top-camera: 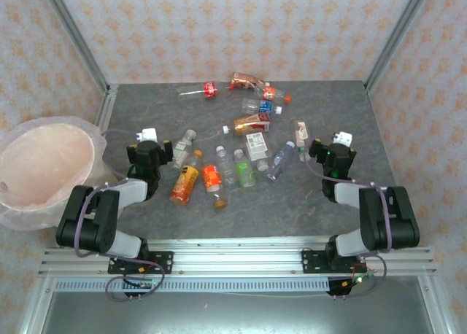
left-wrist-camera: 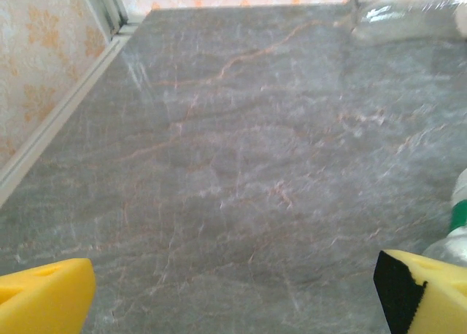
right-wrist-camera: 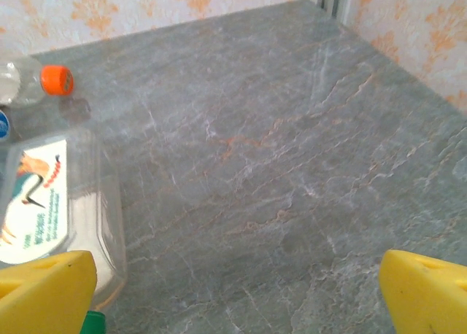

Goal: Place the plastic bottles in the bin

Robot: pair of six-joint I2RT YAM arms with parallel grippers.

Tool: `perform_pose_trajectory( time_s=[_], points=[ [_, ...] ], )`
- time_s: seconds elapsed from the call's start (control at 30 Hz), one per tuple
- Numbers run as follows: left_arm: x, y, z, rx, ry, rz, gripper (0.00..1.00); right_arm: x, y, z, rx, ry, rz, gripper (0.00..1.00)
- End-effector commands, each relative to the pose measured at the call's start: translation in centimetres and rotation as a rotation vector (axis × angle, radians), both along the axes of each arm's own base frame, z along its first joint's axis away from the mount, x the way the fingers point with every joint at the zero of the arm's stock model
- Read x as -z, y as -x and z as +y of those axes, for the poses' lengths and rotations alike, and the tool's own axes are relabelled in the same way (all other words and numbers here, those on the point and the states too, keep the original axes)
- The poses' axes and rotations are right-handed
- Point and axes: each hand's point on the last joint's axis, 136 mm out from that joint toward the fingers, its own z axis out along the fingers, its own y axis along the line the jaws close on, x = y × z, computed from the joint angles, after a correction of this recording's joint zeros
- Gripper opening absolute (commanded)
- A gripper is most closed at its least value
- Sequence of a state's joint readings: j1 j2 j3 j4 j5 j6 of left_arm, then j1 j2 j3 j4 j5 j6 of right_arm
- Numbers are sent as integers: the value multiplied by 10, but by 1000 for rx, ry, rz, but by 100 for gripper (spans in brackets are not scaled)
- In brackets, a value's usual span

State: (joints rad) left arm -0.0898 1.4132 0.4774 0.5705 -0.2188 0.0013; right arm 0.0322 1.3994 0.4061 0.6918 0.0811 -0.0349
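Left arm [top-camera: 95, 216] and right arm [top-camera: 381, 219] sit folded low, jaws wide apart.

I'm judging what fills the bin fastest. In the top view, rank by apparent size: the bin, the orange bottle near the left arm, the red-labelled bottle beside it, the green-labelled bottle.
1. The bin, by far.
2. The orange bottle.
3. The red-labelled bottle and the green-labelled bottle look alike; I won't rank them.
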Motion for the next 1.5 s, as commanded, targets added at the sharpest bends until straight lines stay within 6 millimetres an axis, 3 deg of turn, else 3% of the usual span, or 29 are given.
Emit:
perform_pose_trajectory(
  time_s=[0.0, 0.13, 0.23, 0.37, 0.6, 0.7, 0.8, 1.0, 1.27, 1.47],
  points=[
    [-27, 2, -1, -25, -32, 0, 100, -22, 4, -7, 50, -5, -13, 99],
    [-45, 2, -6, -68, 16, 15, 100, -33, 10, -17, 152, -87, 38, 99],
    [-55, 2, -15, -97, 100, 36, 100, -30, 12, -9, 175, -213, 119, 99],
    [-60, 8, -31, -127, 211, 102, 100, -20, 11, 21, 65, -346, 227, 99],
    [-50, 30, -55, -163, 389, 222, 100, -1, 2, 77, -208, -428, 450, 99],
    [-40, 36, -75, -139, 495, 262, 100, 12, -5, 72, -155, -407, 494, 100],
    [-31, 41, -92, -121, 593, 309, 100, 27, -9, 61, -74, -390, 540, 93],
    [-33, 43, -131, -38, 686, 311, 100, 54, -6, 80, -130, -462, 649, 78],
    [-45, 34, -152, 27, 649, 293, 100, 75, -3, 80, -117, -464, 711, 69],
    [-43, 31, -167, 71, 654, 309, 100, 83, -6, 80, -99, -454, 732, 63]
  ],
)
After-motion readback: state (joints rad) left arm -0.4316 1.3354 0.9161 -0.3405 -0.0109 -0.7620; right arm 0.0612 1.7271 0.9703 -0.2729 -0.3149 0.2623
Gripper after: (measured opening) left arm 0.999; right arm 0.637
